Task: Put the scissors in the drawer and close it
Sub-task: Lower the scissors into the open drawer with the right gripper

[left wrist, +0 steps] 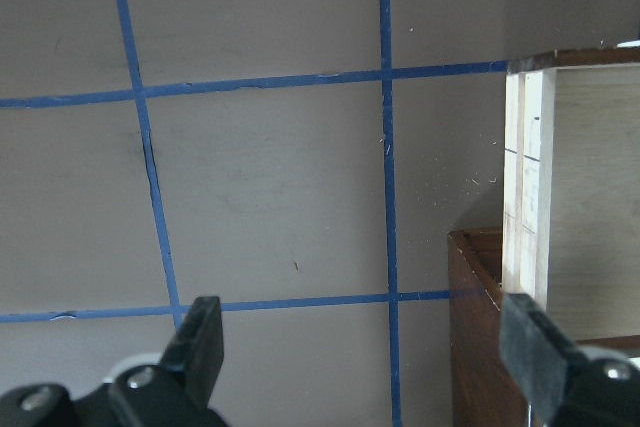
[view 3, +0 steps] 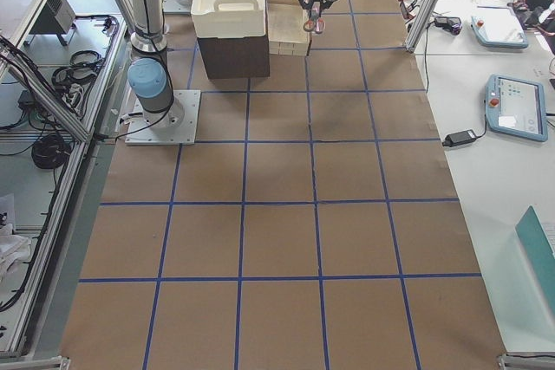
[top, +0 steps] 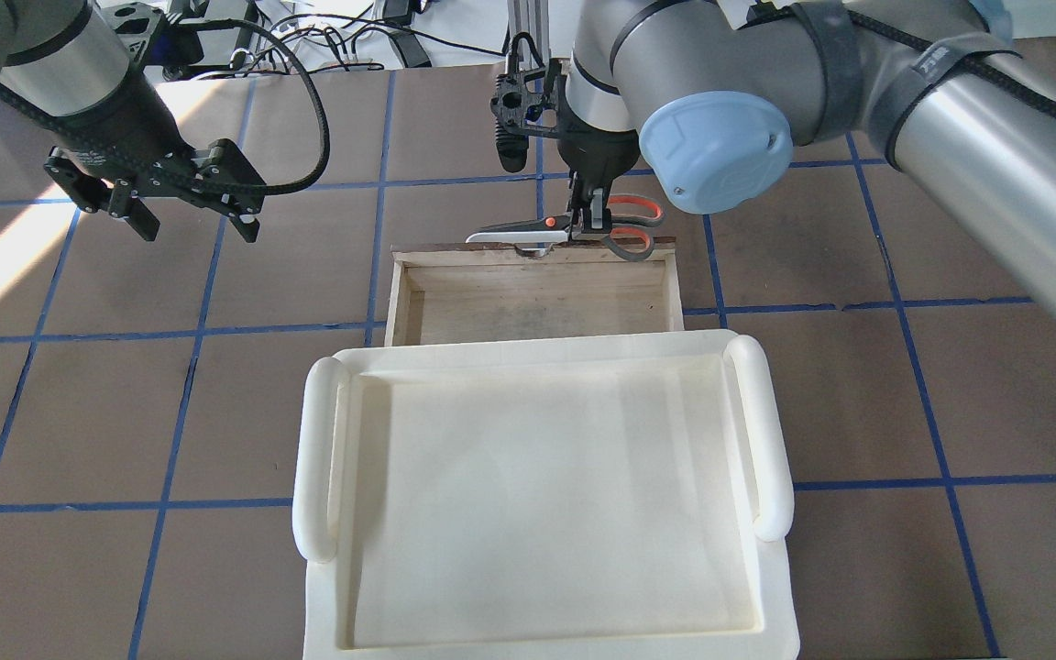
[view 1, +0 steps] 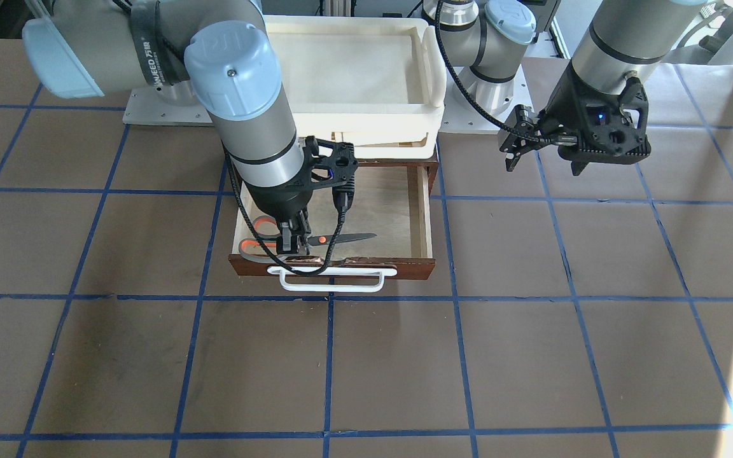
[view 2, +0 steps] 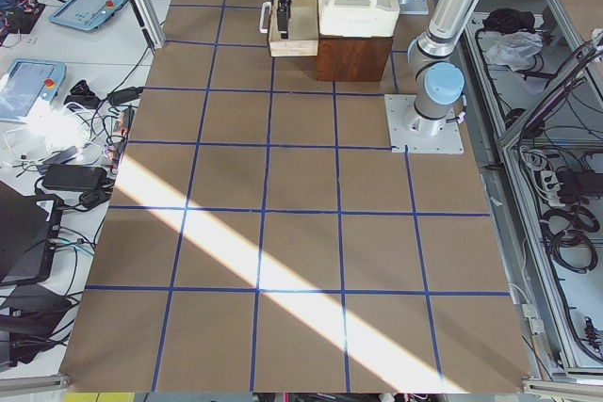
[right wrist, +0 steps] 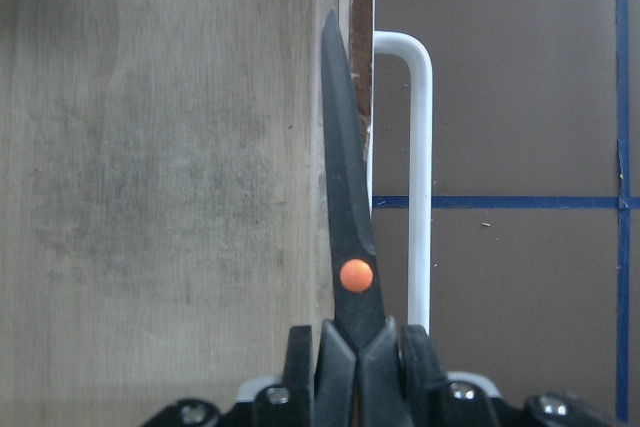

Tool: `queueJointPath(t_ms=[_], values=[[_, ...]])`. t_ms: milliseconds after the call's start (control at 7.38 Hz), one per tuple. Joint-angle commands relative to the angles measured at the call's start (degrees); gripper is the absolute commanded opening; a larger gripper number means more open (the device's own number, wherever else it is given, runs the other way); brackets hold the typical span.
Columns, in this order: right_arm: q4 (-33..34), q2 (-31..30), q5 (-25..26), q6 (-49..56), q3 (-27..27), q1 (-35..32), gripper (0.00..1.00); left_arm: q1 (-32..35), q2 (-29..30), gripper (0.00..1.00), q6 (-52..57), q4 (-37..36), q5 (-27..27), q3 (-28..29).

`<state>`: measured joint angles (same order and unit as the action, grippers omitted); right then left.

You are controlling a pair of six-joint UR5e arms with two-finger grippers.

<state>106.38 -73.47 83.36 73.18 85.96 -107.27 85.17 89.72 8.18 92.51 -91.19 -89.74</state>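
Observation:
The scissors (view 1: pixel 335 240), with grey and orange handles and dark blades, are held level in my right gripper (view 1: pixel 293 245), which is shut on them near the orange pivot. They hang over the front edge of the open drawer (view 1: pixel 398 203), just behind its dark front and white bar handle (view 1: pixel 331 281). In the right wrist view the blade (right wrist: pixel 345 227) runs along the drawer's front wall, beside the handle (right wrist: pixel 420 197). In the overhead view the scissors (top: pixel 528 229) sit above the drawer's far rim (top: pixel 537 307). My left gripper (top: pixel 189 215) is open and empty over the table, left of the drawer.
A white plastic tray (top: pixel 537 348) lies on top of the dark cabinet (view 3: pixel 234 54) that holds the drawer. The brown table (view 1: pixel 532 356) has blue grid lines. The left wrist view shows mostly the table between my open left fingers (left wrist: pixel 195 347).

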Motion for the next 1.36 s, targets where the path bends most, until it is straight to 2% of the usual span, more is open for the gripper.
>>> queueJointPath(t_ms=[0, 136, 407, 1220], values=[[0.14, 1.31, 1.96, -6.69, 1.04, -4.6, 0.0, 0.0, -0.07, 1.0, 0.17, -0.05, -0.04, 0.0], [0.31, 1.66, 3.54, -7.08, 2.18, -5.84, 0.0, 0.0, -0.16, 1.0, 0.34, 0.04, -0.04, 0.0], [0.93, 1.67, 3.56, -11.9, 3.33, -6.02, 0.0, 0.0, -0.16, 1.0, 0.52, 0.04, -0.04, 0.0], [5.85, 1.67, 4.88, -11.83, 8.43, -7.25, 0.0, 0.0, -0.07, 1.0, 0.52, 0.04, -0.04, -0.09]])
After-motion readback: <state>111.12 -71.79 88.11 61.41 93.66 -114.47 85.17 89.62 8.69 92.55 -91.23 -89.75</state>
